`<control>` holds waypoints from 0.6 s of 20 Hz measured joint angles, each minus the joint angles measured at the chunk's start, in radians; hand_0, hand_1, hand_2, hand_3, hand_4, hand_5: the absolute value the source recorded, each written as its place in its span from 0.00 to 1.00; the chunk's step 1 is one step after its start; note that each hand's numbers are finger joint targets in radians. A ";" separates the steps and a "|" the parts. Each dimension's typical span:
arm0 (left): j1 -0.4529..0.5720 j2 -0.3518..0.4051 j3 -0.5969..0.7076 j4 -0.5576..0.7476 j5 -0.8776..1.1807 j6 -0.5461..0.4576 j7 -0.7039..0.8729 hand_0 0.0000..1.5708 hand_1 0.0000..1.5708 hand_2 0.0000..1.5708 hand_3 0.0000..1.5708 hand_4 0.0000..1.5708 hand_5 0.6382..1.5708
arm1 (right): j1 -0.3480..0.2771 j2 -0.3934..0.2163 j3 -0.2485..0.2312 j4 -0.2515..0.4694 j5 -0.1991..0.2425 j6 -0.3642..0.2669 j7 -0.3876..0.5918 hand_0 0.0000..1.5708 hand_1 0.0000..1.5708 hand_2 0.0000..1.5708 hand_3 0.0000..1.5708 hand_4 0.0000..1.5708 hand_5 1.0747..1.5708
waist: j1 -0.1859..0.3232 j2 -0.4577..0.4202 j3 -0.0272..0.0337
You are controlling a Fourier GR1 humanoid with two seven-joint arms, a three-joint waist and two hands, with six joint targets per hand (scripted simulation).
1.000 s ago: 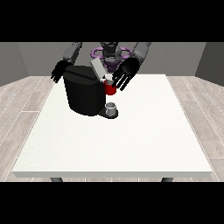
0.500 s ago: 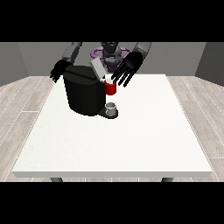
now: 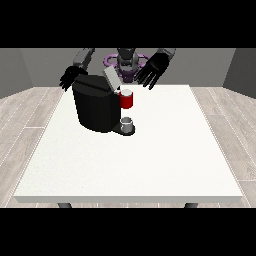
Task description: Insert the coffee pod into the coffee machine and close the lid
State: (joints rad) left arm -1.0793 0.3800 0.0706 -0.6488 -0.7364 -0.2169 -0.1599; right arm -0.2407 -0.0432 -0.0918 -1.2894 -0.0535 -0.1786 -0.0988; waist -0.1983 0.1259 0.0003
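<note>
The hand at the view's right [image 3: 152, 74] hangs in the upper middle of the frame with its fingers spread and straight, holding nothing, above and to the right of the coffee machine [image 3: 98, 107] and apart from it. The hand at the view's left [image 3: 70, 78] shows only in part behind the machine's upper left corner; its fingers hang open and spread. The machine is a black block standing left of centre in the upper half of the tabletop [image 3: 150, 160]. Its grey lid [image 3: 112, 79] is raised and tilts up toward the upper left, its long axis running along that slope. A red thing at the machine [image 3: 127, 99] sits at the machine's right side under the lid, and a grey thing [image 3: 127, 122] stands on the base below it; I cannot tell it for the coffee pod. The whole lower half and right side of the tabletop lie bare, out to its near edge.
</note>
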 measured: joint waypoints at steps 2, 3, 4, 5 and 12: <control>0.027 -0.028 0.024 -0.008 0.031 0.003 0.006 0.00 0.00 0.00 0.00 0.00 1.00 | 0.013 -0.006 -0.014 0.012 -0.009 0.002 -0.004 0.00 0.00 0.00 0.00 0.26 1.00 | 0.023 -0.027 -0.0002; 0.031 -0.036 0.049 -0.009 0.061 -0.002 0.004 0.00 0.00 0.00 0.00 0.00 1.00 | 0.015 -0.008 -0.020 0.013 -0.012 -0.001 -0.001 0.00 0.00 0.00 0.00 0.25 1.00 | 0.036 -0.040 -0.0002; 0.043 -0.055 0.069 -0.011 0.086 -0.001 0.013 0.00 0.00 0.00 0.00 0.05 1.00 | 0.030 -0.004 -0.022 0.019 -0.015 0.000 -0.006 0.00 0.00 0.00 0.00 0.28 1.00 | 0.045 -0.059 -0.0004; 0.058 -0.074 0.095 -0.014 0.119 0.001 0.006 0.00 0.00 0.00 0.00 0.16 1.00 | 0.039 -0.012 -0.029 0.022 -0.018 0.003 -0.006 0.00 0.00 0.00 0.00 0.28 1.00 | 0.056 -0.076 -0.0004; 0.247 -0.201 0.215 -0.032 0.299 -0.004 -0.065 0.00 0.00 0.00 0.00 0.00 1.00 | 0.140 -0.030 -0.062 0.023 -0.037 0.009 -0.004 0.00 0.00 0.00 0.00 0.31 1.00 | 0.146 -0.228 -0.0008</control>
State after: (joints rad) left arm -0.8320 0.1794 0.2860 -0.6804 -0.4370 -0.2212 -0.2251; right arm -0.1010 -0.0728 -0.1537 -1.2663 -0.0903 -0.1697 -0.1027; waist -0.0521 -0.1018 -0.0006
